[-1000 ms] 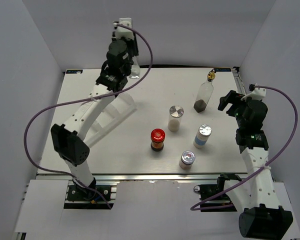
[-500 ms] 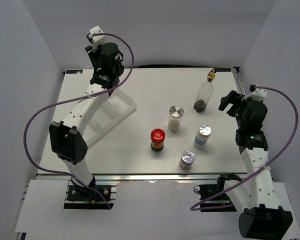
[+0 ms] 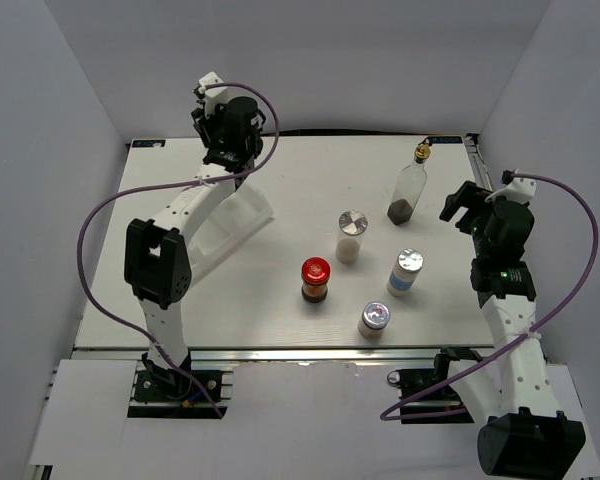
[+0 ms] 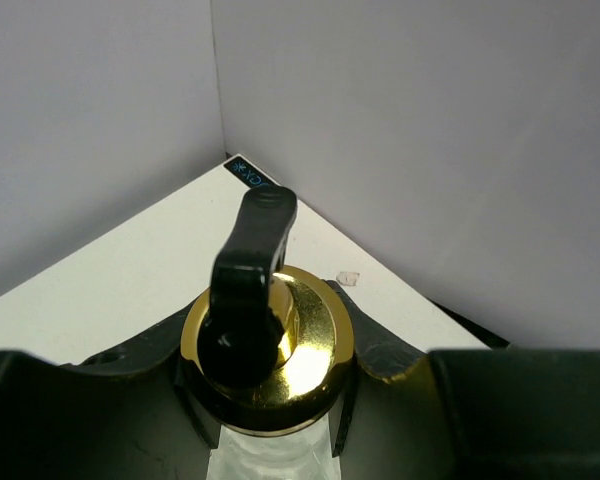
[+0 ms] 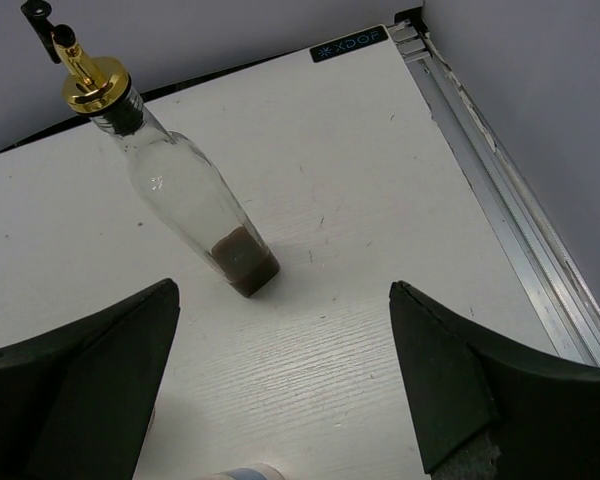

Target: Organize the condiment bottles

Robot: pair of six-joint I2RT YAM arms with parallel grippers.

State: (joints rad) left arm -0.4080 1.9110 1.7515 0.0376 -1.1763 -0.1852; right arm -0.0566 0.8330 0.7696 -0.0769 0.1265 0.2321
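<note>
Table [image 3: 260,310]: white, grey walls [image 3: 380,60] round it.
L grip [image 3: 228,160]: we see it clamped on gold-top btl [image 4: 270,345].
R grip [image 5: 282,330]: wide open, empty.

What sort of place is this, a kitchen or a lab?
Likely a robot test booth, not a kitchen: plain grey walls box in a white table, two cabled robot arms are mounted at its edge, and condiment bottles stand loose.
</note>
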